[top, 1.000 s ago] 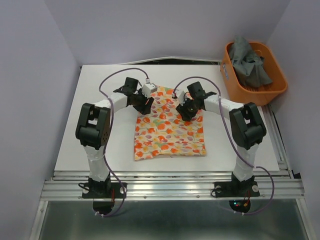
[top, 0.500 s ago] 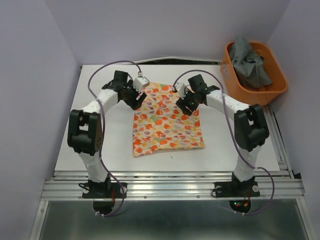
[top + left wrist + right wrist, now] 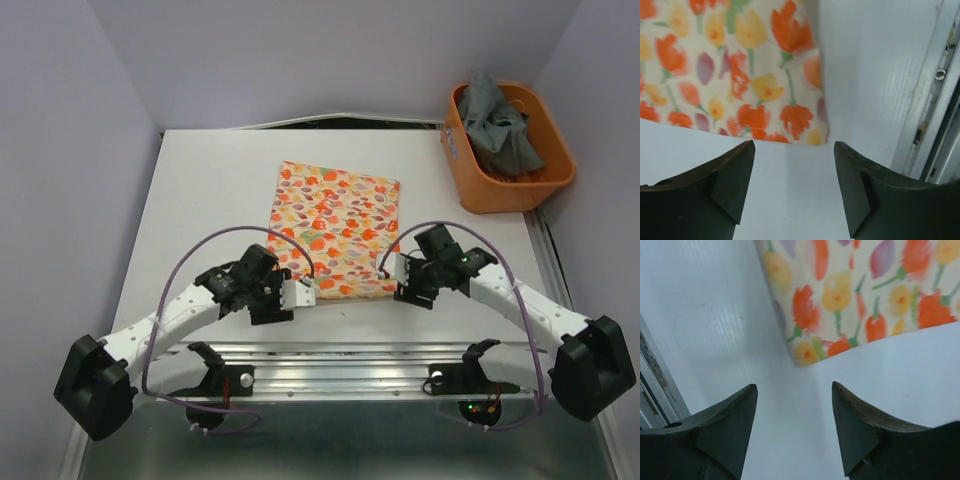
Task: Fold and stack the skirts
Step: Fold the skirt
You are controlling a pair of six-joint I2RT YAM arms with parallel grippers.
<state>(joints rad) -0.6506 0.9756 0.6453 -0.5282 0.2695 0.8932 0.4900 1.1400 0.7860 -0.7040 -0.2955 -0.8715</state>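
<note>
Printed skirt (image 3: 335,225) flat on table (image 3: 200,200), grey skirt (image 3: 500,125) in basket (image 3: 470,185), left hand (image 3: 792,185), right hand (image 3: 794,425) spread

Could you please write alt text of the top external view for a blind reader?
A cream skirt with an orange floral print lies flat, the open left gripper and right gripper at its near corners. A dark grey skirt sits crumpled in an orange basket, far right.

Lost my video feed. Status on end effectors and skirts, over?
Left end effector open, empty, off near-left corner of printed skirt. Right end effector likewise, near-right corner. Grey skirt bunched in orange basket. Nothing obstructing.
</note>
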